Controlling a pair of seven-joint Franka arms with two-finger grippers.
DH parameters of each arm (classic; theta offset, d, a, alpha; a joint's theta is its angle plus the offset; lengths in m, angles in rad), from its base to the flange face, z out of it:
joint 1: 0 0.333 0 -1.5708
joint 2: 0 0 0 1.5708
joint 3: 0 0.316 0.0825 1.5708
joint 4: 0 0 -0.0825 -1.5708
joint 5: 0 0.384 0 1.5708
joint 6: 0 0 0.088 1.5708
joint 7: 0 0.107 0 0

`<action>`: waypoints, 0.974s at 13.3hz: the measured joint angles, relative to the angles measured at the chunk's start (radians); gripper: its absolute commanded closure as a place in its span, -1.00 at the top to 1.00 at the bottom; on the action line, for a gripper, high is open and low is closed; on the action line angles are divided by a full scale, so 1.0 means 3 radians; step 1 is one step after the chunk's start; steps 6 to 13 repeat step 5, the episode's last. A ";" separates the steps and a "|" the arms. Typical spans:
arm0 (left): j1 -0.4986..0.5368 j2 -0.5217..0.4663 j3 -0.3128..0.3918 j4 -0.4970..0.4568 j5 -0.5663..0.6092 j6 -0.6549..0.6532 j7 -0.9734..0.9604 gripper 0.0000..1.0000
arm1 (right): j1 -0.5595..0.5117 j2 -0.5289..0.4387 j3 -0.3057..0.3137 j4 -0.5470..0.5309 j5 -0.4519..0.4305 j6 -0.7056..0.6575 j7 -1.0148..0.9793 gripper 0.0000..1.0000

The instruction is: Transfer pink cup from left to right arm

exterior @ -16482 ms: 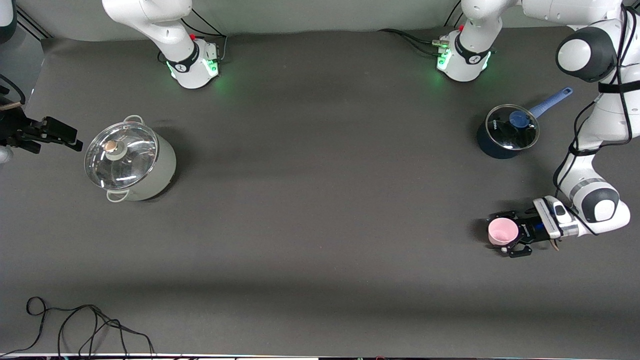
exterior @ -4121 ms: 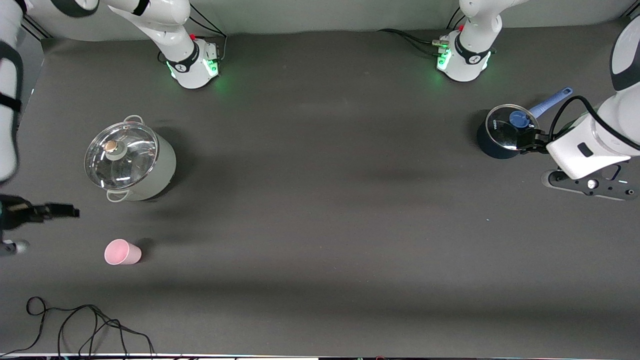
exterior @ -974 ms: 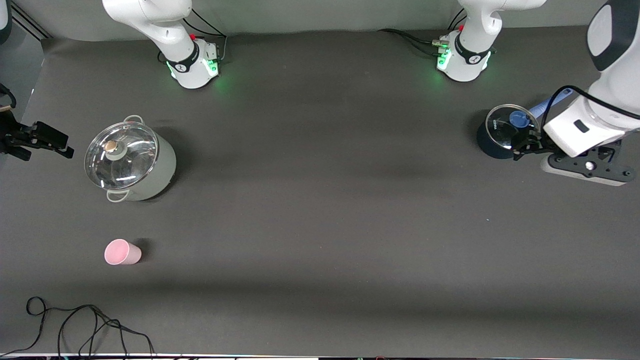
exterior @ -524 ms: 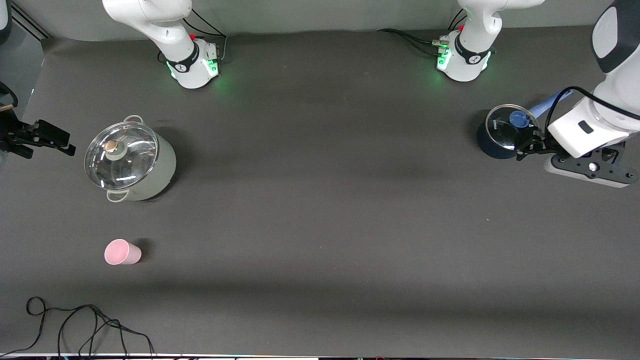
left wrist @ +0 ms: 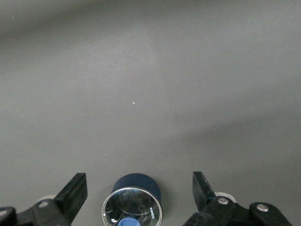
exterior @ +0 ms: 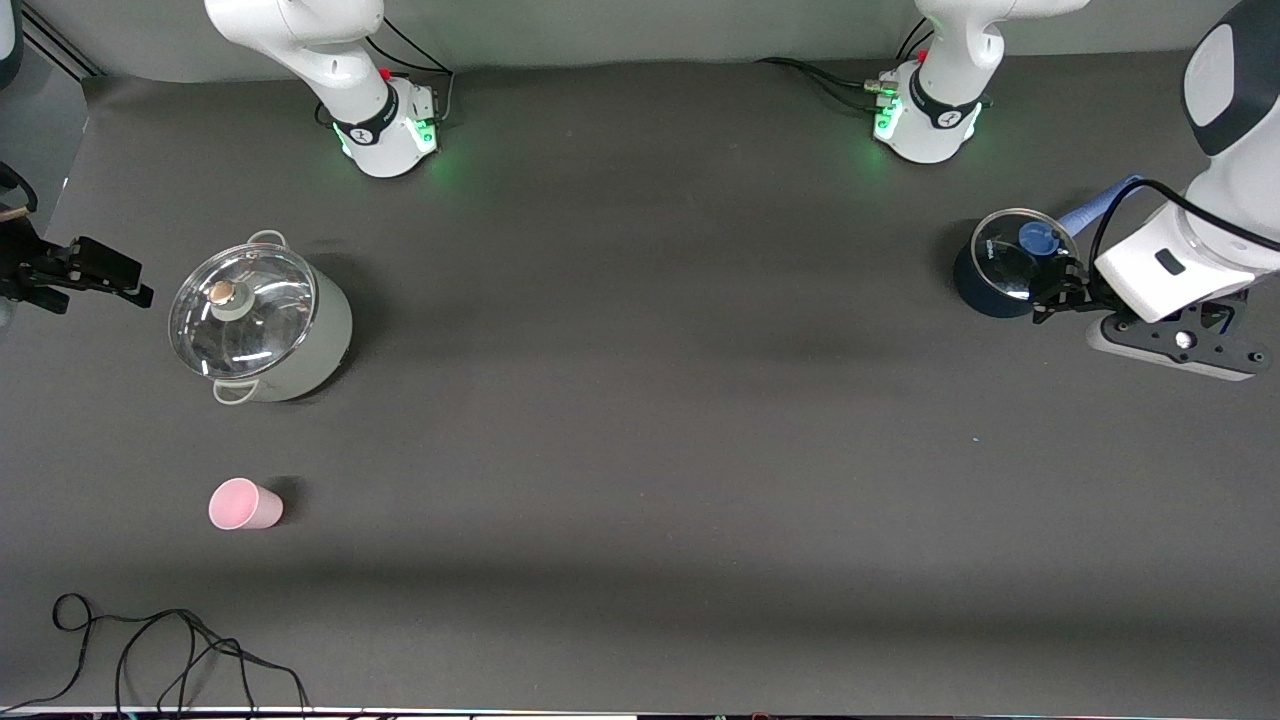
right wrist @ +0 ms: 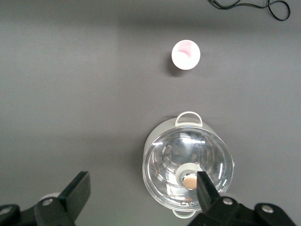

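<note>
You see dark grey table (exterior: pixel 640 400), black cable (exterior: pixel 150 650) coiled at its front-camera edge. Right gripper (exterior: pixel 95 275) hangs in air beside grey pot (exterior: pixel 262 325), fingers spread, empty. Pot lidded with glass. Pink cup (exterior: pixel 243 504) upright on table, nearer front camera than grey pot, held by nothing. Left gripper (left wrist: pixel 139 197) over blue saucepan (exterior: pixel 1005 270), fingers spread, empty; saucepan lidded.
</note>
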 measured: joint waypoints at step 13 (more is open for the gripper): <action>0.0000 0.0000 -0.0006 0.0000 -0.0001 -0.0059 0.0000 1.00 | 0.0000 0.0000 -0.0002 0.0000 0.0000 0.0000 -0.0001 0.99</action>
